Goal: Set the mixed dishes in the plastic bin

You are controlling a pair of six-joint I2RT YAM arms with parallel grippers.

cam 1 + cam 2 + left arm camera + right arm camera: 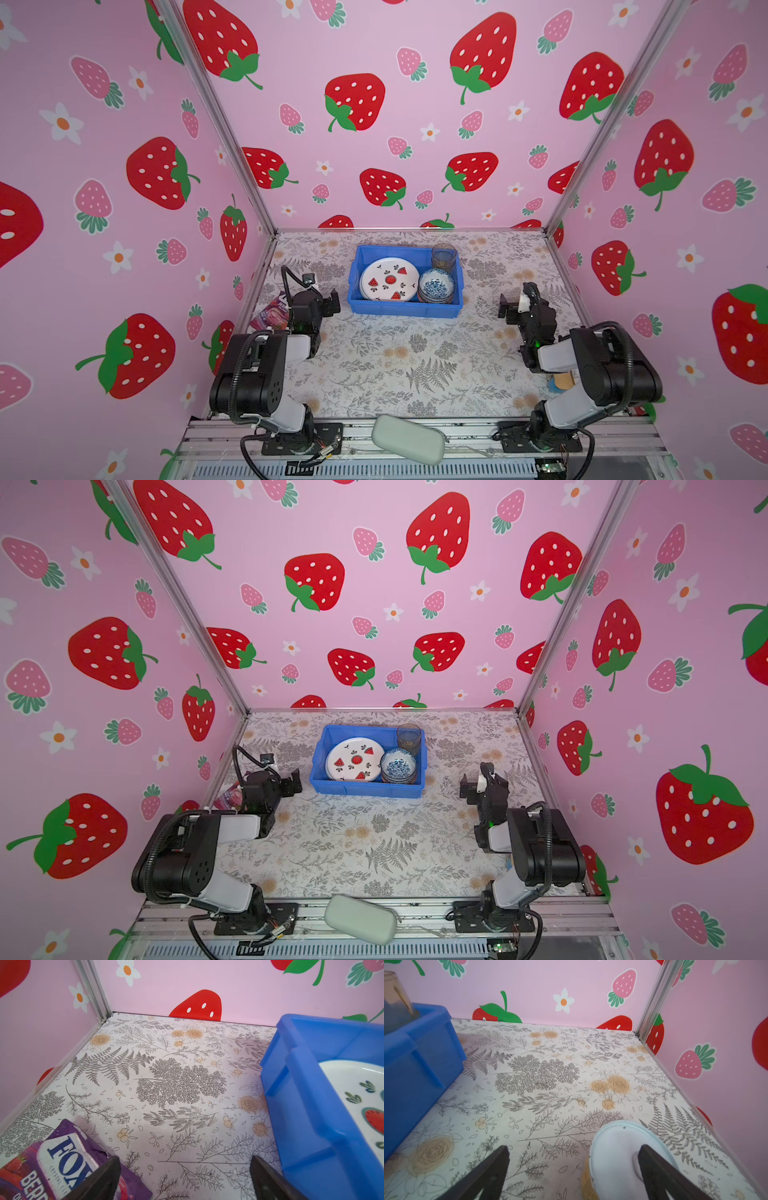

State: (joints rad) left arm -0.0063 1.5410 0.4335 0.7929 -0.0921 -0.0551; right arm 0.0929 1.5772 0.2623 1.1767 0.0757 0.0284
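Cleanup looks nearly done: the watermelon plate (pixel 388 279) lies in the blue plastic bin (pixel 405 309). Left fingers (pixel 99 1178) and right fingers (pixel 488 1172) are spread, empty. Next I'd grab the tan container with the white lid near the surface's (pixel 374 374) right edge.

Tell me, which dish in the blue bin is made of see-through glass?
The tumbler in the far right corner of the bin; the watermelon plate and the blue-white bowl are opaque and patterned.

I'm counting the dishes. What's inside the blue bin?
The blue bin holds a watermelon plate, a blue-white bowl topping stacked bowls, and a glass tumbler in its far corner. Whatever lies under the plate is covered.
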